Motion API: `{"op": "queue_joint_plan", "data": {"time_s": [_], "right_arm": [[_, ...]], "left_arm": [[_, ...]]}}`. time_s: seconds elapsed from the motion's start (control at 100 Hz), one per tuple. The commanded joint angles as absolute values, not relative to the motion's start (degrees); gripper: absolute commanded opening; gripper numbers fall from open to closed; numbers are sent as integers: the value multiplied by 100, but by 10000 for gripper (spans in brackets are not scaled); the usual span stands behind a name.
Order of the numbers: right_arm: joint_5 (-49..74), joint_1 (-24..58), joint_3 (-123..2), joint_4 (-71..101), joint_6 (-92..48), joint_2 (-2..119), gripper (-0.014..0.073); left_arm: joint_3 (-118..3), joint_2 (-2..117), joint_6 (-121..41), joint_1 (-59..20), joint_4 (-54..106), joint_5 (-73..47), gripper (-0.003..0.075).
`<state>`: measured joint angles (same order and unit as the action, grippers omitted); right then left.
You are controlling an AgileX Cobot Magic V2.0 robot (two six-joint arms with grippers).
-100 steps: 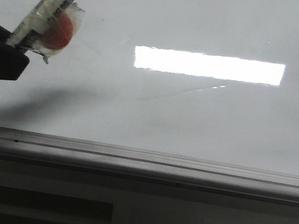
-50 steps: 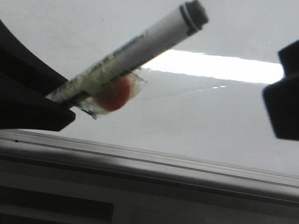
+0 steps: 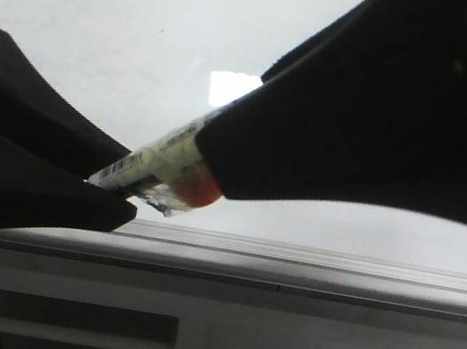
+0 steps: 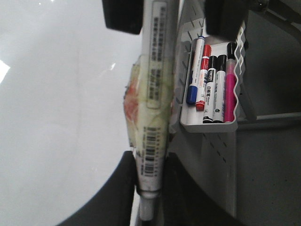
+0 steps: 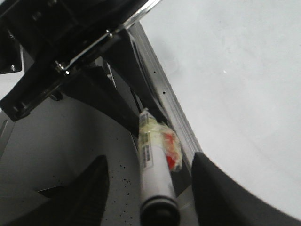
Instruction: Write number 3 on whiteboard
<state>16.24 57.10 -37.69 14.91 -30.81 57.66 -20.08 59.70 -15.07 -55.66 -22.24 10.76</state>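
The whiteboard [image 3: 108, 10] fills the back of the front view, with a bright light reflection partly covered. No drawn 3 shows on it. My left gripper [image 3: 109, 194] at the lower left is shut on the back end of a white marker [image 3: 160, 158] with a red lump taped to it [image 3: 195, 188]. The left wrist view shows the barrel [image 4: 153, 94] clamped between the fingers of the left gripper [image 4: 149, 188]. My right gripper [image 3: 217, 163] covers the marker's cap end. In the right wrist view the right gripper [image 5: 150, 197] is open, its fingers on either side of the cap [image 5: 159, 212], apart from it.
The board's grey metal frame edge [image 3: 291, 260] runs across below the grippers. A white tray [image 4: 209, 125] with several coloured markers hangs beside the board. The whiteboard also shows in both wrist views [image 4: 56, 94] [image 5: 244, 70].
The left gripper lowered and tilted the marker toward the frame edge. The right gripper came in from the right and now straddles the marker's cap end.
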Motion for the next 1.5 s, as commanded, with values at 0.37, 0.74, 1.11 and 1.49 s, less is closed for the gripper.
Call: {"op": "queue_joint_plan", "data": {"time_s": [0.37,0.74,1.11,1.49], "right_arm": [[1252,5721,-3995,1579,-3085,5830,-62],[916,5721,-4020,1579,-3085,5830,-62],[1857,4876,-5109,1465,-2997,5841,-61],[2557,4393,-5940,1377,-2961,6376,-61]], "left_arm": [[-2191,5930,-1482,-5613,-2198,1509,7],[-2191,5504,-1482,-5613,-911,1370,502],[-2191,4162,-1482,-5504,219,1017,416],[-2180,3975,-1482,-4443,670,1103,222]]}}
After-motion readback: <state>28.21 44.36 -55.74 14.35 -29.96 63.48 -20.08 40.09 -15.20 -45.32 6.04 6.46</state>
